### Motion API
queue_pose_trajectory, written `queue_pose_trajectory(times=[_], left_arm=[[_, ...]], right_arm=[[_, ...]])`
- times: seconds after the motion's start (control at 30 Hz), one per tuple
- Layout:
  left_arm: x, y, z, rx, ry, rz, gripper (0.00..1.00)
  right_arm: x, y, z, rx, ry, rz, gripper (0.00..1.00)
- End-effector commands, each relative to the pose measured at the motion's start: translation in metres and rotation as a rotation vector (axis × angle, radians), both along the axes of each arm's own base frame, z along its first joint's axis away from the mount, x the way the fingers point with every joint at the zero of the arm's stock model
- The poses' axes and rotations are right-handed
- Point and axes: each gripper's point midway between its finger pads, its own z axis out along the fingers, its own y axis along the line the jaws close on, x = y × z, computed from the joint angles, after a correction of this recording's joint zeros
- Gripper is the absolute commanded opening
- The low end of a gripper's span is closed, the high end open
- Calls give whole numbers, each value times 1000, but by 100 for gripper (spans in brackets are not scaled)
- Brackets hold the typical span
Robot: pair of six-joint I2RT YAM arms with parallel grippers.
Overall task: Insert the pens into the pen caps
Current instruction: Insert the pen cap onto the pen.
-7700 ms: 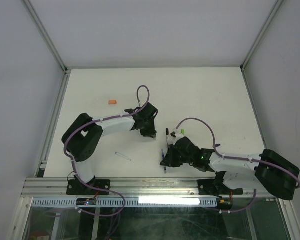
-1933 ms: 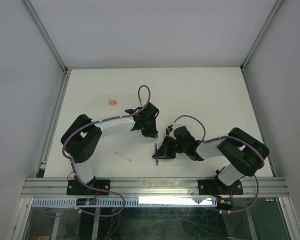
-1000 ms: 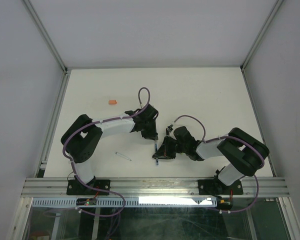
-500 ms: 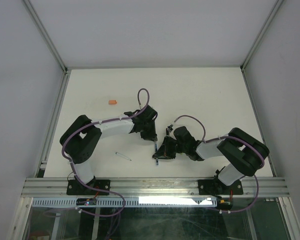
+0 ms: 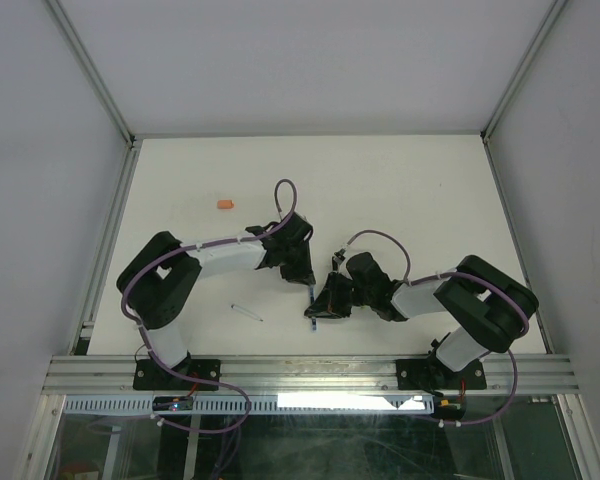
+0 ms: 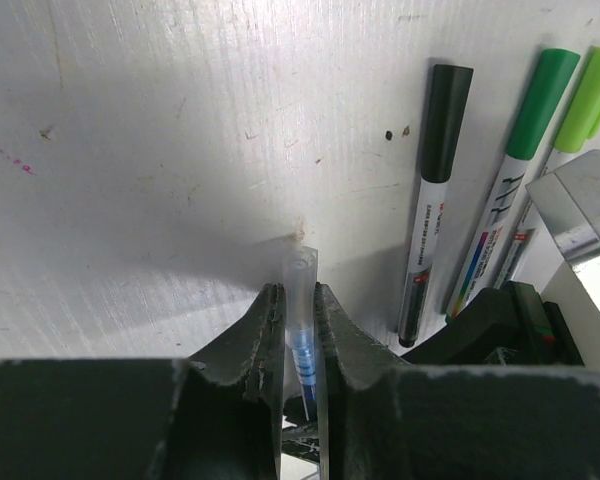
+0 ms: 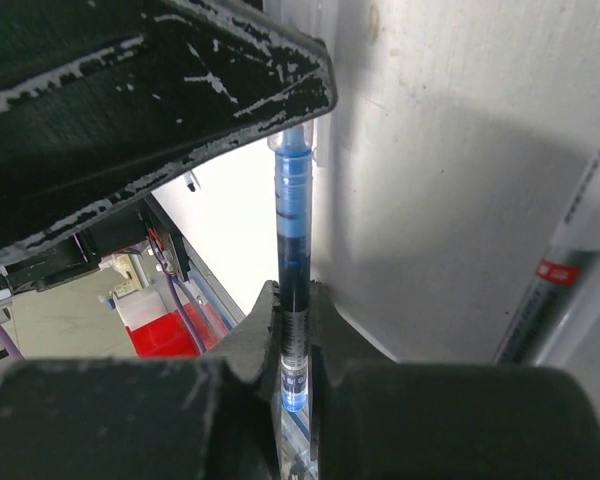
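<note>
— What are your two grippers holding?

— My left gripper [image 6: 299, 305] is clenched on a short clear cap [image 6: 300, 275], whose closed end pokes past my fingertips toward the desk [image 5: 400, 190]. My right gripper [image 7: 294, 300] is clamped around the blue pen [image 7: 292, 230], which has a clear barrel with blue ink. The pen's upper end runs in between the left fingers, and blue shows inside the cap (how deep it sits, I cannot tell). The two meet over the near middle of the desk.

— Any writing you can read?

— None. Three capped markers lie side by side just right of my left gripper: one black-capped marker [image 6: 432, 200], one dark-green-capped marker [image 6: 515, 150] and one light-green-capped marker [image 6: 580, 110]. Their white barrels carry print, and the dark green one has a rainbow strip, but the letters are too small and blurred. My right wrist view shows a red label [image 7: 555, 270] on a barrel, equally unreadable.

— What else is there to count?

— One orange cap [image 5: 225, 204] lies alone at the far left, well apart from both arms. One slim clear pen [image 5: 247, 312] lies near the front edge, left of my right gripper.
</note>
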Motion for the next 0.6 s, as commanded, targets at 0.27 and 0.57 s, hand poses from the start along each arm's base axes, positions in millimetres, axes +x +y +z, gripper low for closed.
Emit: queue_pose_trajectory(times=[0.27,0.57], left_arm=[[-3,-6,34,-103,-42,-21,4],[-13,-6,33,-125,-22,-24,4]], right_arm=[[12,-4,-4,-52,-38,-39,0],[28,-7,-4,-88,-148,-60,0]])
